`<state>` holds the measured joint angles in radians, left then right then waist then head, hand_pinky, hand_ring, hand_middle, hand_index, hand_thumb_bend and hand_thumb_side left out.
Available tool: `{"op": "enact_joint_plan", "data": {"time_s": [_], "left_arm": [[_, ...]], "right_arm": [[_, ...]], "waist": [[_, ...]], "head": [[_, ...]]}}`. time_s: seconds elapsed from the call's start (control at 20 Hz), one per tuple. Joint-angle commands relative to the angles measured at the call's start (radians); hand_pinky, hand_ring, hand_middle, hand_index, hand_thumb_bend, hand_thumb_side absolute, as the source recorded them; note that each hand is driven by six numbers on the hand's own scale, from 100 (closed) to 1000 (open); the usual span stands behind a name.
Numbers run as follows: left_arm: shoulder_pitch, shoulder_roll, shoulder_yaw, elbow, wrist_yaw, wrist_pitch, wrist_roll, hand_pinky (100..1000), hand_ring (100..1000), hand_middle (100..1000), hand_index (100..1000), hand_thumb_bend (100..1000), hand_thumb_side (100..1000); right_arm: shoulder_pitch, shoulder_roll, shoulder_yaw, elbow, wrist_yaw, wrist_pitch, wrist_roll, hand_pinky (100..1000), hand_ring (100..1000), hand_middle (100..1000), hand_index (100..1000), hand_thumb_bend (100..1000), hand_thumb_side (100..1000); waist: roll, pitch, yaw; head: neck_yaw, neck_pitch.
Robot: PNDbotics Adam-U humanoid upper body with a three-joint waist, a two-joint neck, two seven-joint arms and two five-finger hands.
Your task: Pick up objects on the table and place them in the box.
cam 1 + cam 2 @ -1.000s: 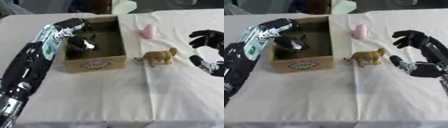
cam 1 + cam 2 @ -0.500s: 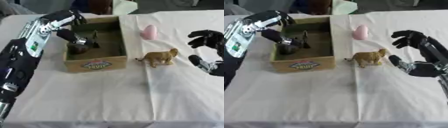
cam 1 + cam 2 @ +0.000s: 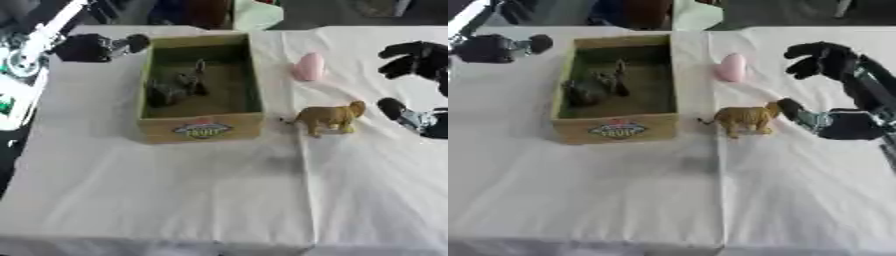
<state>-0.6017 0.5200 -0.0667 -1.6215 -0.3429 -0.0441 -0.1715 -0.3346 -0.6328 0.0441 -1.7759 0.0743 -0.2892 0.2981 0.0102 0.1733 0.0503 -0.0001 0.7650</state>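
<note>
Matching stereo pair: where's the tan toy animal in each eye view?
Left eye view: the tan toy animal stands right of centre, just right of the box's front corner, below the pink object.
Right eye view: it sits nearer centre, close to the right robot hand.
Shared landmark: the label on the box front, left of the animal in both.

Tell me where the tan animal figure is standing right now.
The tan animal figure stands on the white tablecloth just right of the cardboard box, below the pink object and close to the right hand.
</note>
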Motion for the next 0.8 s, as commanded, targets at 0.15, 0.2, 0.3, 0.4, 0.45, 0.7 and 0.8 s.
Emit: {"op": "enact_joint_plan", "data": {"time_s": [0.15, 0.2, 0.3, 0.4, 0.45, 0.7, 0.8], "left_arm": [[0.080, -0.001, 0.053, -0.143, 0.104, 0.038, 0.098, 593, 623, 633, 788, 590, 669], [0.098, -0.014, 0.058, -0.159, 0.115, 0.044, 0.112, 592, 623, 632, 788, 569, 688], [0.128, -0.034, 0.064, -0.185, 0.132, 0.052, 0.132, 588, 621, 630, 788, 557, 681], [0.150, -0.047, 0.067, -0.201, 0.147, 0.060, 0.150, 586, 620, 630, 792, 538, 682], [0.160, -0.052, 0.068, -0.205, 0.154, 0.065, 0.158, 586, 621, 631, 795, 540, 683], [0.198, -0.074, 0.077, -0.209, 0.187, 0.081, 0.196, 579, 619, 629, 795, 542, 682], [0.211, -0.082, 0.079, -0.196, 0.200, 0.087, 0.209, 573, 615, 626, 793, 542, 680]], "right_arm": [[-0.061, -0.097, 0.040, 0.015, 0.008, -0.039, 0.019, 733, 754, 806, 886, 416, 376], [-0.072, -0.105, 0.051, 0.022, 0.013, -0.046, 0.025, 735, 756, 807, 887, 419, 377], [-0.094, -0.118, 0.071, 0.036, 0.023, -0.060, 0.038, 741, 761, 811, 889, 430, 382], [-0.116, -0.127, 0.088, 0.054, 0.039, -0.072, 0.050, 768, 769, 815, 891, 444, 387], [-0.126, -0.131, 0.097, 0.063, 0.051, -0.079, 0.055, 775, 772, 817, 892, 449, 388], [-0.169, -0.133, 0.136, 0.126, 0.114, -0.108, 0.078, 782, 777, 819, 894, 460, 393], [-0.186, -0.126, 0.151, 0.166, 0.142, -0.115, 0.085, 782, 776, 818, 893, 462, 400]], "waist": [[0.000, -0.014, 0.021], [0.000, -0.014, 0.027], [0.000, -0.012, 0.035], [0.000, -0.012, 0.040], [0.000, -0.012, 0.043], [-0.001, -0.008, 0.052], [-0.001, -0.004, 0.059]], "head": [[-0.009, 0.005], [-0.011, 0.004], [-0.013, 0.004], [-0.016, 0.004], [-0.018, 0.004], [-0.023, 0.004], [-0.025, 0.001]]}}
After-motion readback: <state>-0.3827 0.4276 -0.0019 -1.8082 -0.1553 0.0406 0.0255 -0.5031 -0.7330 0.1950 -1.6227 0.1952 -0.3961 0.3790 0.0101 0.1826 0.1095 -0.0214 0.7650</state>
